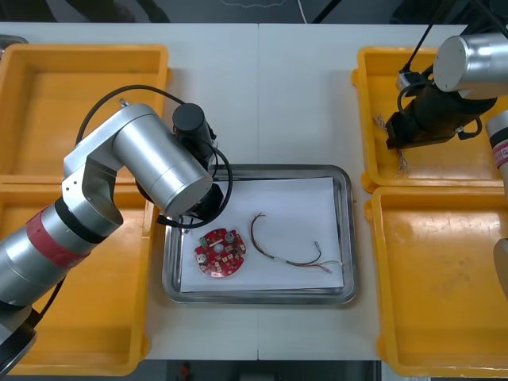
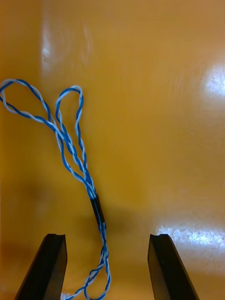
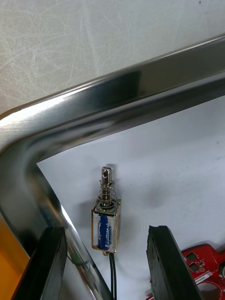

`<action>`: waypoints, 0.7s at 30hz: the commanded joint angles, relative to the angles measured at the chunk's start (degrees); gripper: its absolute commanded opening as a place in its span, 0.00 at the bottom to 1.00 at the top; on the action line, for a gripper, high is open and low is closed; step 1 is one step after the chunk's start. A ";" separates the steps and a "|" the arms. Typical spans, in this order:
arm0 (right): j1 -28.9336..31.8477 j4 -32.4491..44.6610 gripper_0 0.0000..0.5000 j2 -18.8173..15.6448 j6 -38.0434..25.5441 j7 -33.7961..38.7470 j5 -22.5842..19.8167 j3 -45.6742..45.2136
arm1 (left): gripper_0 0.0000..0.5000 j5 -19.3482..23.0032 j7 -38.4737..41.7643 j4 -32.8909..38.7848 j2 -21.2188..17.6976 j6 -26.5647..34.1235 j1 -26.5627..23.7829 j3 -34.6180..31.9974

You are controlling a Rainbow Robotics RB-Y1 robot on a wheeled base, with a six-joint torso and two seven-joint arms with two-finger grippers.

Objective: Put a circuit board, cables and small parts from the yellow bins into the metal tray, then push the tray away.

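The left gripper (image 3: 107, 228), fingers apart, stands over a small part (image 3: 106, 211) lying in the tray's (image 1: 349, 238) far left corner. The right gripper (image 2: 108, 235), fingers also apart, straddles the blue-white cable (image 2: 70, 145) in the far right bin (image 1: 373, 119). Next, I think, it must descend and close.

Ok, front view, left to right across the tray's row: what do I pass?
The near left yellow bin → left gripper, fingers open, over the tray's left end → red circuit board → cable → near right yellow bin. The right gripper hangs open over the far right bin.
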State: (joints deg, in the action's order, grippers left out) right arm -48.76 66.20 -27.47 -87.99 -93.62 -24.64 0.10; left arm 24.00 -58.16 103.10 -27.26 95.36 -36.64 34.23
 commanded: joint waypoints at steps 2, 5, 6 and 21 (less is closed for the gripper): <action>0.33 0.95 1.00 0.67 3.09 1.95 0.38 1.57 | 1.00 -0.27 6.74 2.54 1.16 -0.44 0.69 0.92; 0.95 0.86 1.00 0.67 3.71 1.95 0.47 2.01 | 1.00 -0.44 7.53 4.21 1.24 0.70 0.60 0.22; 1.03 0.86 1.00 0.67 3.79 1.86 0.56 2.01 | 1.00 -0.71 7.71 5.27 1.24 1.67 0.60 -0.22; 3.41 0.95 1.00 0.67 4.58 2.03 1.61 2.10 | 1.00 4.66 8.67 11.24 0.81 14.64 -4.14 -14.81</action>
State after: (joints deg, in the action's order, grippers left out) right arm -45.92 66.19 -27.23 -84.03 -93.62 -23.48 1.39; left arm 26.81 -55.87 112.96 -27.23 107.76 -37.29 23.72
